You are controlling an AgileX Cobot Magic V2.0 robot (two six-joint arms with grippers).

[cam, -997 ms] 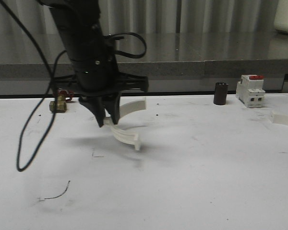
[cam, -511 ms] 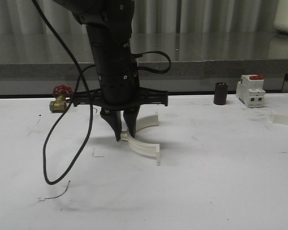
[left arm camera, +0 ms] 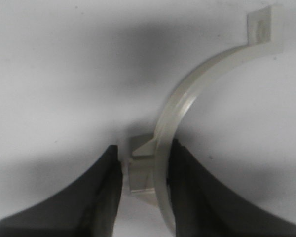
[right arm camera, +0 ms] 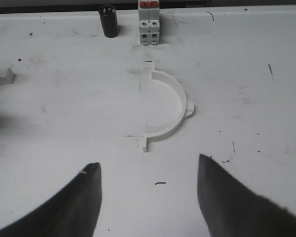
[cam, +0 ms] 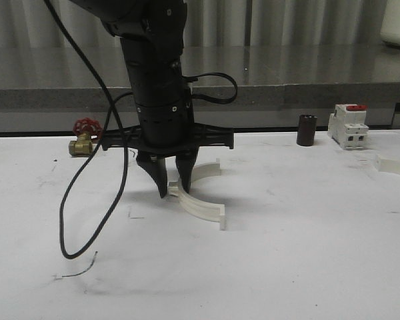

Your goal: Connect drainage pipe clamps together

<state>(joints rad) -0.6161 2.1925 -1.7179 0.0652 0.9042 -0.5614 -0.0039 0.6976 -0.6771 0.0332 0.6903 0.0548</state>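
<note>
One white drainage pipe clamp (cam: 203, 208) lies on the white table, its open side to the right. My left gripper (cam: 175, 190) points straight down over the clamp's middle. In the left wrist view the clamp (left arm camera: 187, 94) passes between the fingers of the left gripper (left arm camera: 144, 148). One black finger touches the band, while the other stands a small gap off the outer lug (left arm camera: 140, 170). The second clamp (right arm camera: 170, 106) lies flat on the table ahead of my right gripper (right arm camera: 149, 173), whose fingers are wide apart with nothing between them. That clamp also shows at the front view's right edge (cam: 395, 165).
A white breaker with a red top (cam: 348, 125) and a black cylinder (cam: 307, 130) stand at the back right. A brass valve with a red handwheel (cam: 85, 137) sits at the back left. A black cable (cam: 73, 220) loops down from the left arm.
The left arm carried the clamp to the right and lowered it onto the table. Since half a second ago its fingers have spread slightly, and the clamp lies a bit flatter.
</note>
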